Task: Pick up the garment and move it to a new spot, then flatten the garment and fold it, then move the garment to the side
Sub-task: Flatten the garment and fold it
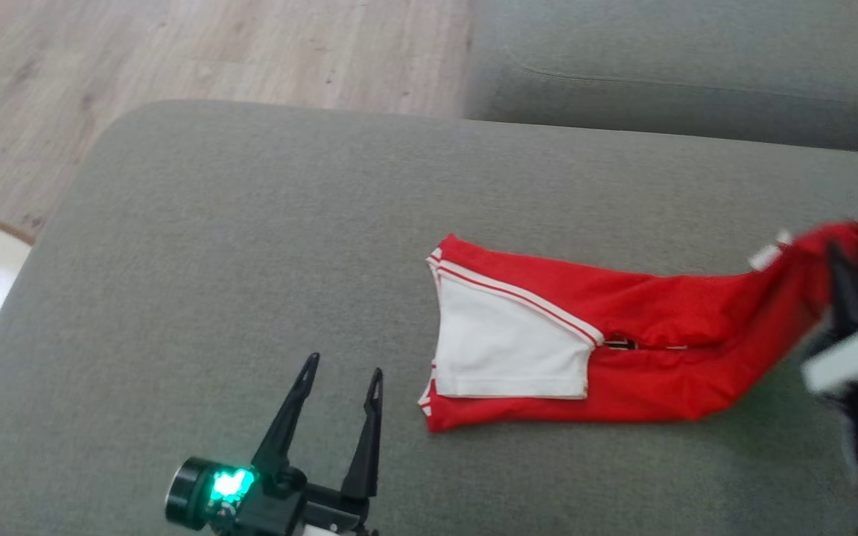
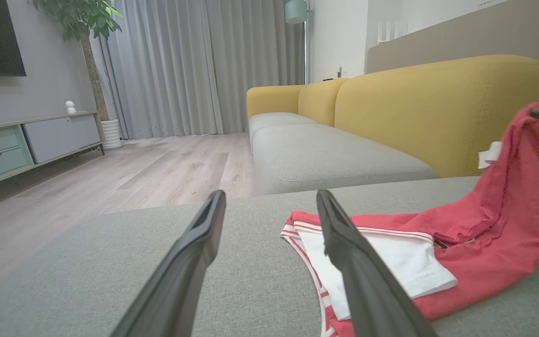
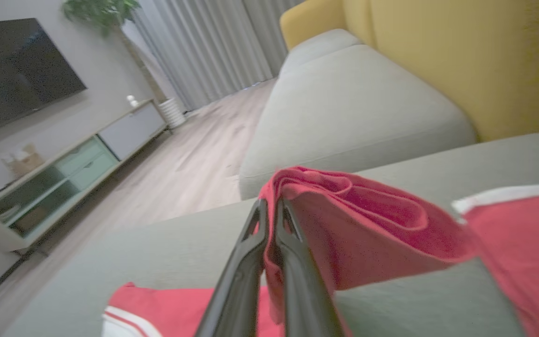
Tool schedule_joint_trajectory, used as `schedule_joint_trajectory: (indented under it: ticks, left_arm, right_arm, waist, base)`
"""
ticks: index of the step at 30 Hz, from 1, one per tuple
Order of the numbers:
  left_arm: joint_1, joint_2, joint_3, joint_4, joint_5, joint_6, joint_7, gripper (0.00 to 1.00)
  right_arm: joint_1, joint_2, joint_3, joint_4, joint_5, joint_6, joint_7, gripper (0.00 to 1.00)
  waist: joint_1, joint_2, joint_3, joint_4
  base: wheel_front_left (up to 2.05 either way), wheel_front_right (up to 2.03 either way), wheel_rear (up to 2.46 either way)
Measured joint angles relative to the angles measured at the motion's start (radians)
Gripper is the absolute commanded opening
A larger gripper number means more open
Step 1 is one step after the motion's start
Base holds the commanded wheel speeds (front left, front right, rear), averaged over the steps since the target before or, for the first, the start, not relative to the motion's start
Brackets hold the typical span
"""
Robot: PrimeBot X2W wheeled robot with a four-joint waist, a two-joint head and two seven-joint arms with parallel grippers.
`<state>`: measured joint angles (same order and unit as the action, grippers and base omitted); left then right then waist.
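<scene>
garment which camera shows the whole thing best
Head view: the garment lies spread on the grey cushion, one end lifted. The left wrist view sees it low, partly behind the left end effector. The right wrist view shows the fold pinched in the right end effector.

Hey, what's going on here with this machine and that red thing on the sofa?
A two-armed robot is handling a red-and-white fabric garment on a grey upholstered sofa cushion. Its right gripper is shut on one end of the garment, holding that end raised while the rest lies on the cushion. Its left gripper hangs open over the cushion beside the garment, holding nothing.
</scene>
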<state>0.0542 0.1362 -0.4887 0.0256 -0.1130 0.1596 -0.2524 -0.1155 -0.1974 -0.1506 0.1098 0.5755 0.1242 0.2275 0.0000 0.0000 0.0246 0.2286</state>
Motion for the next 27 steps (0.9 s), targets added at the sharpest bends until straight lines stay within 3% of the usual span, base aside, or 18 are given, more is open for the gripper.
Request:
schedule_joint_trajectory:
  ticks: [4,14,24,25,26,27]
  left_arm:
    - [0.000,-0.015,0.001,0.009,0.009,-0.017,0.000,1.00]
    - [-0.006,-0.043,0.004,0.024,0.010,-0.037,0.000,1.00]
    - [-0.006,-0.057,0.009,0.024,0.017,-0.046,0.000,1.00]
    - [-0.006,-0.058,0.011,0.024,0.021,-0.046,0.000,1.00]
    - [-0.006,-0.059,0.013,0.024,0.023,-0.046,0.000,1.00]
    - [-0.006,-0.060,0.016,0.024,0.025,-0.046,0.000,1.00]
  right_arm:
    - [-0.075,0.050,0.157,-0.053,-0.005,0.000,0.051,0.00]
    - [-0.124,0.066,0.497,0.030,0.016,0.000,0.100,0.00]
    - [-0.122,0.095,0.621,0.178,0.041,0.000,0.065,0.00]
    - [-0.122,0.098,0.626,0.193,0.043,0.000,0.056,0.24]
    - [-0.122,0.101,0.629,0.207,0.049,0.000,0.050,1.00]
    - [-0.123,0.104,0.629,0.220,0.053,0.000,0.038,1.00]
  waist:
    - [0.0000,0.0000,0.005,0.036]
    - [0.0000,0.0000,0.019,0.102]
    - [0.0000,0.0000,0.032,0.117]
    - [0.0000,0.0000,0.032,0.116]
    - [0.0000,0.0000,0.032,0.114]
    - [0.0001,0.0000,0.031,0.112]
  base:
    - [0.00,0.00,0.00]
    - [0.00,0.00,0.00]
    - [0.00,0.00,0.00]
    - [0.00,0.00,0.00]
    - [0.00,0.00,0.00]
    - [0.00,0.00,0.00]
